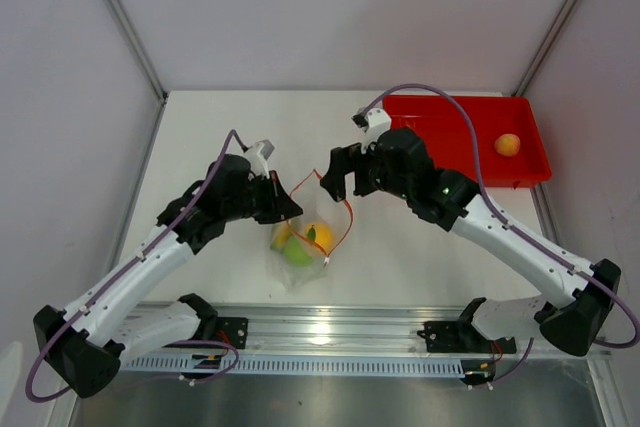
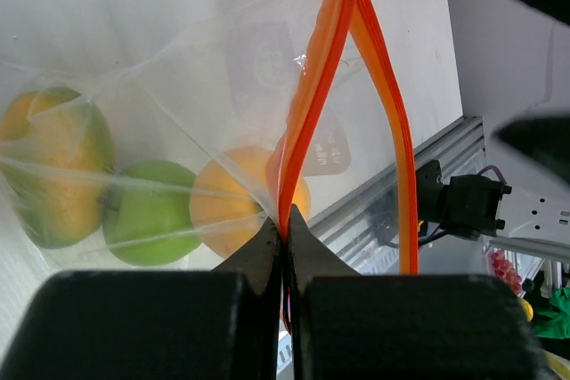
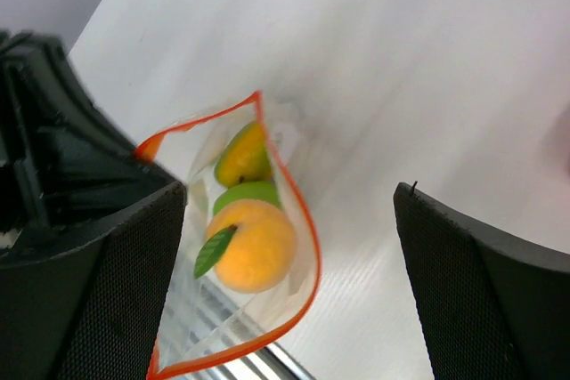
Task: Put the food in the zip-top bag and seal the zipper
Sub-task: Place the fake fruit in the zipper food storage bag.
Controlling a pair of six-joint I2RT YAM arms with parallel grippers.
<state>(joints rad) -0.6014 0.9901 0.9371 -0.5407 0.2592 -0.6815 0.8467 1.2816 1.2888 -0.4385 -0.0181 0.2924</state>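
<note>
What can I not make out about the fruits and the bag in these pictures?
Top view: the fruit in the red tray is too small to name.
Right wrist view: the peach hides most of the green apple.
Left wrist view: the shut left jaws cover the peach's lower part and the pinched end of the zipper.

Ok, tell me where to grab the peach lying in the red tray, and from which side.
Take the peach across its widest middle, coming straight down from above. It is round, so any opposite sides should do, but it sits inside the red tray near its right wall, which likely blocks a sideways approach.
</note>
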